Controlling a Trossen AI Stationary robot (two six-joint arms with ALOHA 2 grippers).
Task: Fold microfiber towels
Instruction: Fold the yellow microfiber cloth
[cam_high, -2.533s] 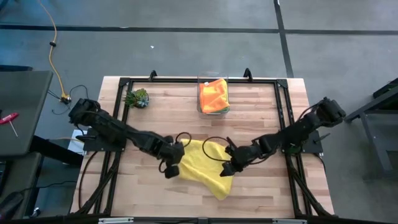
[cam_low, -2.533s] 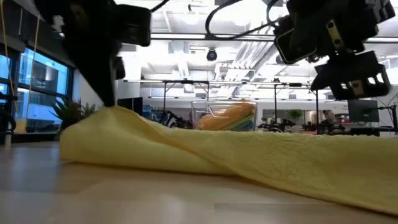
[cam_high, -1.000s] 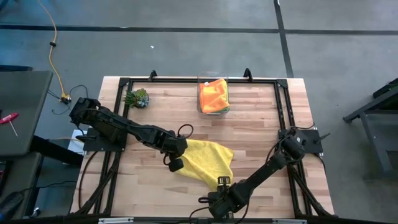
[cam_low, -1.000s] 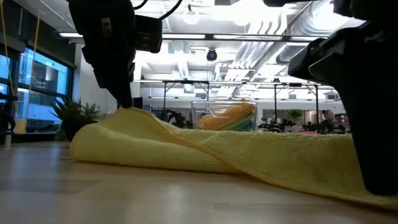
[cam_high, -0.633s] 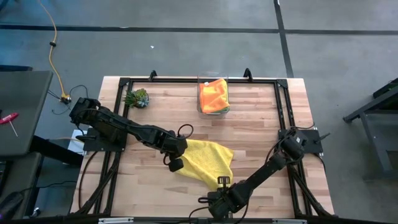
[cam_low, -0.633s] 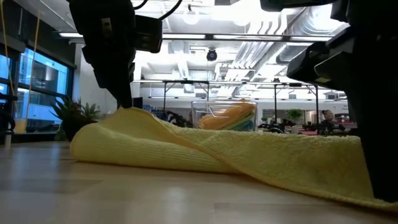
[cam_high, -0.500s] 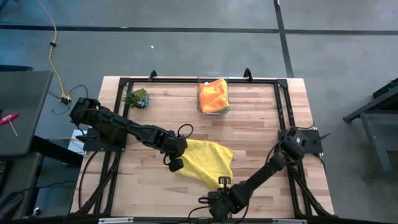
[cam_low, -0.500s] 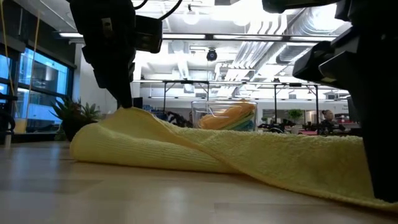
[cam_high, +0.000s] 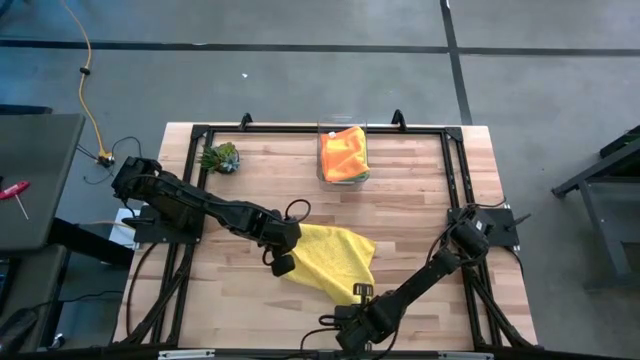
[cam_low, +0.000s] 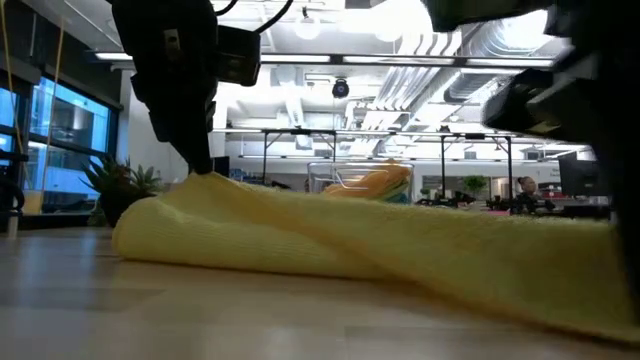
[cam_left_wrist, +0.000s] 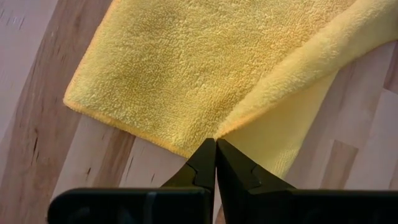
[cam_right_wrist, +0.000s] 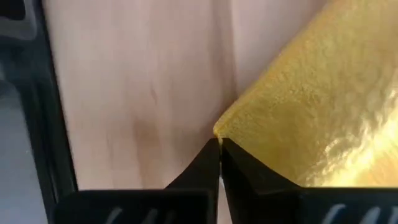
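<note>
Since the earlier frame our right claw (cam_right_wrist: 219, 142) has swung to the lower centre of the frame and pinched shut on the corner of the yellow towel (cam_high: 330, 262), mid-surface. Our left claw (cam_left_wrist: 216, 140) is clamped on its opposite edge. We should lift both evenly, keeping the cloth taut.

Robotics lab or open workshop floor, grey concrete floor (cam_high: 300, 80) with dark seams, butcher-block table (cam_high: 400, 210) in black frame, yellow cable (cam_high: 88, 90), exposed ceiling ducts (cam_low: 460, 50), strip lighting, distant benches
</note>
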